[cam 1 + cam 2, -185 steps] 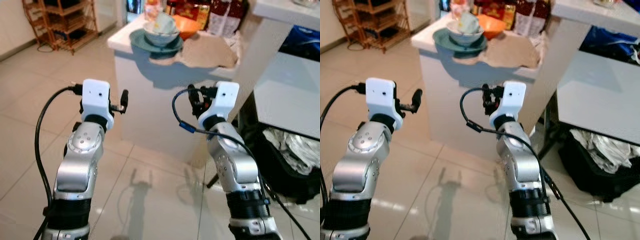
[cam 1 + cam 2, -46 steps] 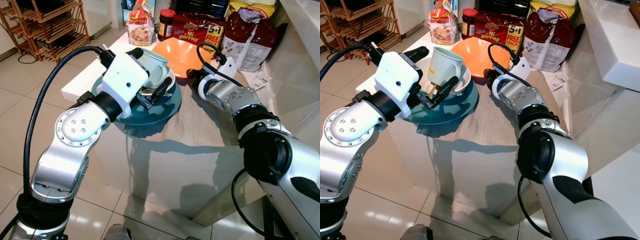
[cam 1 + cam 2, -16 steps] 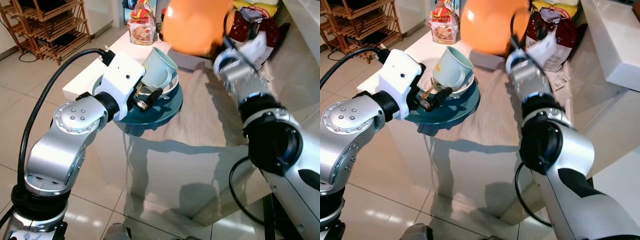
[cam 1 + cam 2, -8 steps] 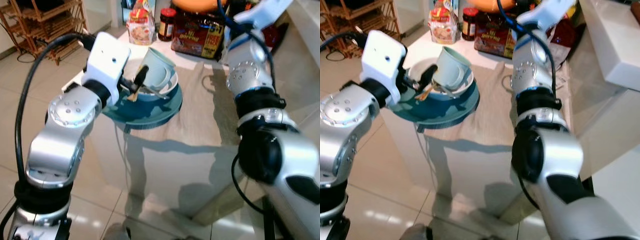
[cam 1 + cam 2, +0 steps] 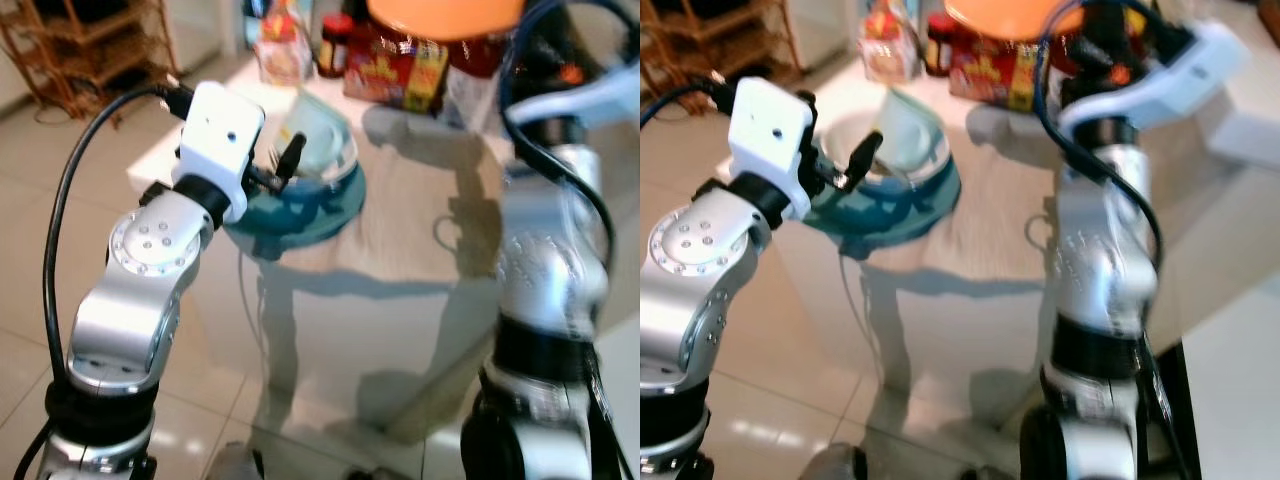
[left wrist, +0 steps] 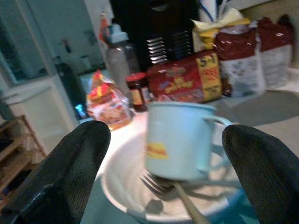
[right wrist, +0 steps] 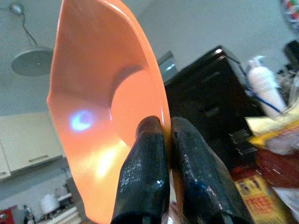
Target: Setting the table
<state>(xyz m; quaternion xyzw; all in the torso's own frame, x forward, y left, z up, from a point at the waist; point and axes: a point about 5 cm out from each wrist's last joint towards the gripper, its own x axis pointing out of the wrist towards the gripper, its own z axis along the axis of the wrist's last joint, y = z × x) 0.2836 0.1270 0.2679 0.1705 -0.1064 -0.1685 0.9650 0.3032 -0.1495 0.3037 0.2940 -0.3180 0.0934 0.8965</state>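
While the right gripper (image 7: 166,140) is raised high above the counter (image 5: 440,250), it pinches the rim of the orange bowl (image 7: 107,107) between its two black fingers, one finger inside the bowl and one outside. From the head camera the orange bowl is at the top of the picture, above the red snack packages (image 5: 395,70) which stand at the back of the counter.

The left gripper (image 6: 163,154) is spread wide and holds nothing. It points at the pale green mug (image 6: 180,137), which stands a little tilted inside the white bowl (image 6: 121,186). A metal fork (image 6: 170,196) lies in the same white bowl, just beside the mug. The white bowl sits on the teal plate (image 5: 310,205) at the left corner of the counter. Behind them are a dark jar with a red lid (image 6: 137,91) and a small printed bag (image 6: 105,102). The head views are blurred.
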